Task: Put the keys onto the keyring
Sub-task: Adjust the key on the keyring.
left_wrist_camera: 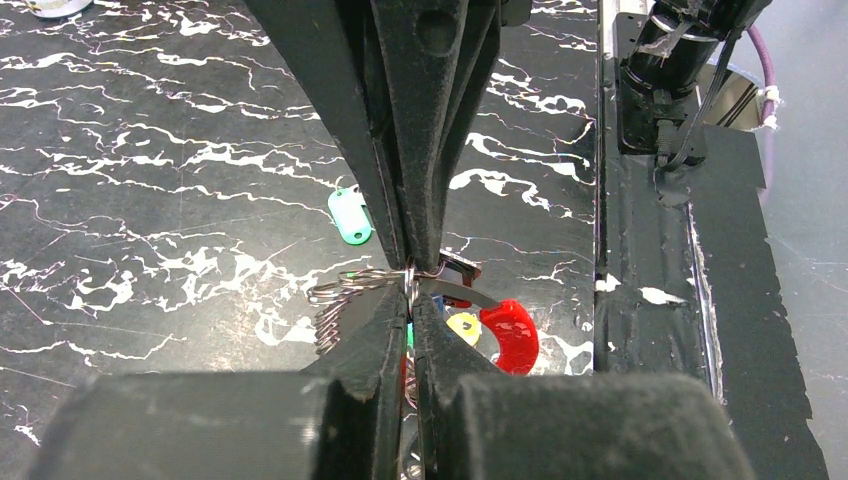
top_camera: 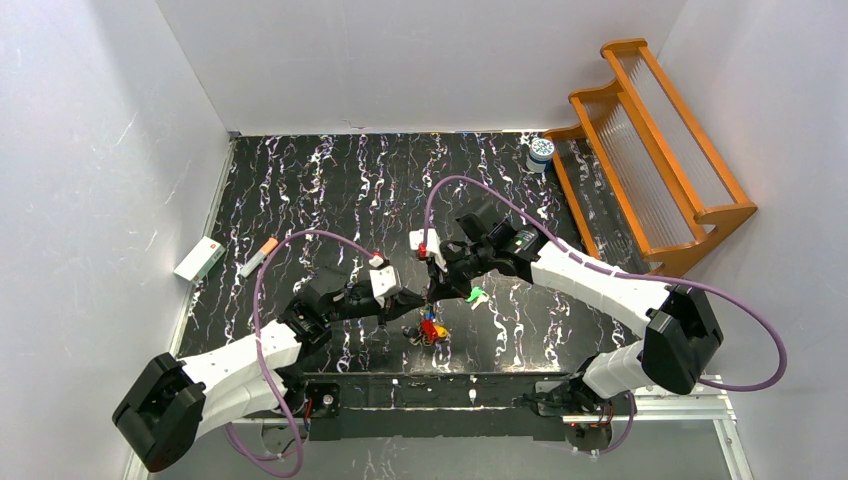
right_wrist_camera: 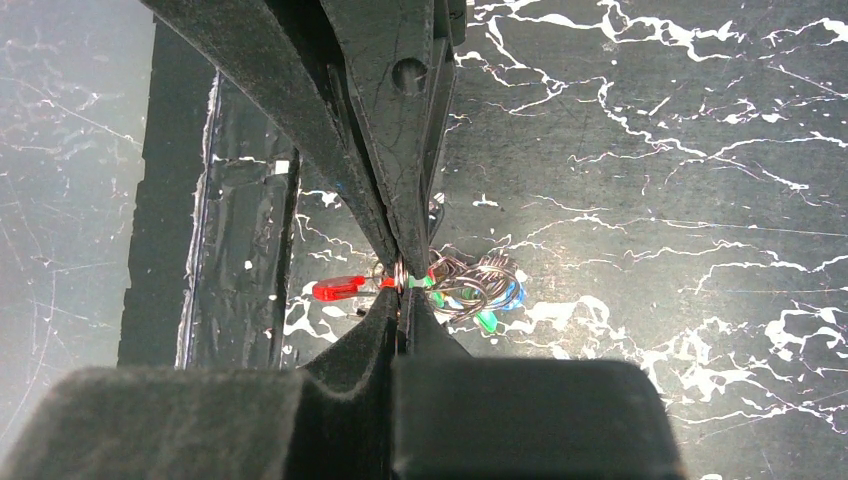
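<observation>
Seeing left end effector (left_wrist_camera: 411, 290) and right end effector (right_wrist_camera: 398, 283) both clenched on the keyring (left_wrist_camera: 342, 290), I fear opposing pulls could bend it or shake keys (left_wrist_camera: 508, 335) loose.

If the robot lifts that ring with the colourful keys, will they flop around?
Probably. The keys look loosely strung on the keyring, so they would likely dangle and swing. The thin metal loop looks stiff and light, but smooth enough to maybe slip.
</observation>
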